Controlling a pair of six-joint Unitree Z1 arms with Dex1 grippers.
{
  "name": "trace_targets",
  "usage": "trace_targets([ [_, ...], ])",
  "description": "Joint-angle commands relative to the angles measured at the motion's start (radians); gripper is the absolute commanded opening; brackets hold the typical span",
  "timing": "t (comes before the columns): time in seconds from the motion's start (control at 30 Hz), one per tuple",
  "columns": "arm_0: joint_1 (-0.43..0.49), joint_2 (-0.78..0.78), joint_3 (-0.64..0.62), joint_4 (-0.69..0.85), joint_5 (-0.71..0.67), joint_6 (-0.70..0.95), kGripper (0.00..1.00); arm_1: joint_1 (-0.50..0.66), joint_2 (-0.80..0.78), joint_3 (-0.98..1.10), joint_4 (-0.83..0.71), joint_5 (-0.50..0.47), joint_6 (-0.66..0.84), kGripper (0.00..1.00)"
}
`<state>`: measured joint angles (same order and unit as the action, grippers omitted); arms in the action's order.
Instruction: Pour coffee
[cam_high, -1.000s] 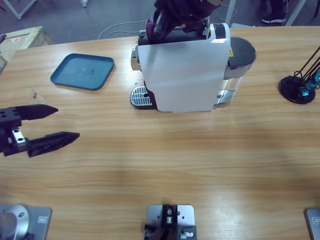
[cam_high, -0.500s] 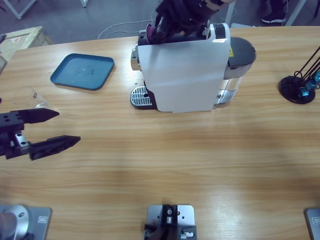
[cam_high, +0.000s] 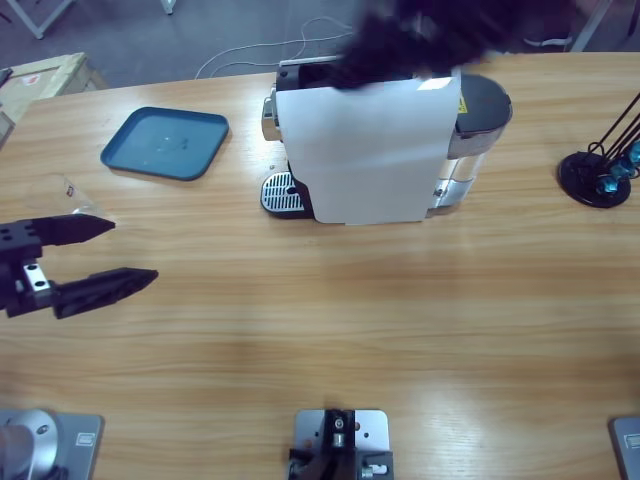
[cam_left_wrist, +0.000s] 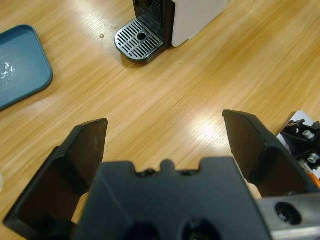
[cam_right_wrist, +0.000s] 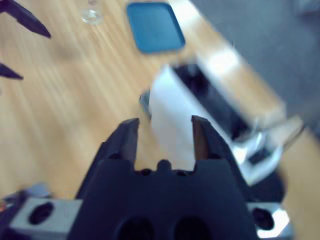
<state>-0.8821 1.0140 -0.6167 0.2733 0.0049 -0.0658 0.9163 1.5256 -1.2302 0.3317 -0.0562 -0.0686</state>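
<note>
A small clear tumbler (cam_high: 68, 190) stands near the table's left edge; it also shows as the tumbler (cam_right_wrist: 91, 16) in the right wrist view, but I cannot make out the coffee in it. My left gripper (cam_high: 134, 249) hovers open just in front of the tumbler, with nothing between its jaws. The left wrist view looks along this gripper (cam_left_wrist: 165, 125) toward the machine's drip tray (cam_left_wrist: 140, 42). The white coffee machine (cam_high: 370, 150) stands at the back middle. My right arm (cam_high: 450, 25) is a dark blur above it. The right gripper (cam_right_wrist: 165, 127) is open and empty.
A blue tray (cam_high: 165, 142) lies left of the machine. A black stand with blue parts (cam_high: 598, 172) sits at the right edge, and a cardboard box (cam_high: 40, 75) at the far left corner. Bare wooden table (cam_high: 350, 320) fills the front.
The right arm has swung up and to the right, away from the machine's top slot, where it held a purple piece that no longer shows. The left gripper has barely shifted.
</note>
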Motion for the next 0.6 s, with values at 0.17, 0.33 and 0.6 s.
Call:
trace_targets([
  [0.17, -0.008, -0.025, -0.013, -0.008, -0.012, -0.056, 0.987, -0.119, -0.138, 0.217, -0.265, -0.375, 0.701, 0.000],
  [0.33, -0.008, -0.031, -0.016, 0.000, -0.011, -0.060, 0.987, -0.131, 0.189, 0.054, -0.335, -0.341, 0.713, 0.000],
  [0.6, -0.008, -0.029, 0.003, 0.002, -0.011, -0.061, 0.987, -0.071, 0.182, -0.004, -0.356, -0.321, 0.702, 0.000],
])
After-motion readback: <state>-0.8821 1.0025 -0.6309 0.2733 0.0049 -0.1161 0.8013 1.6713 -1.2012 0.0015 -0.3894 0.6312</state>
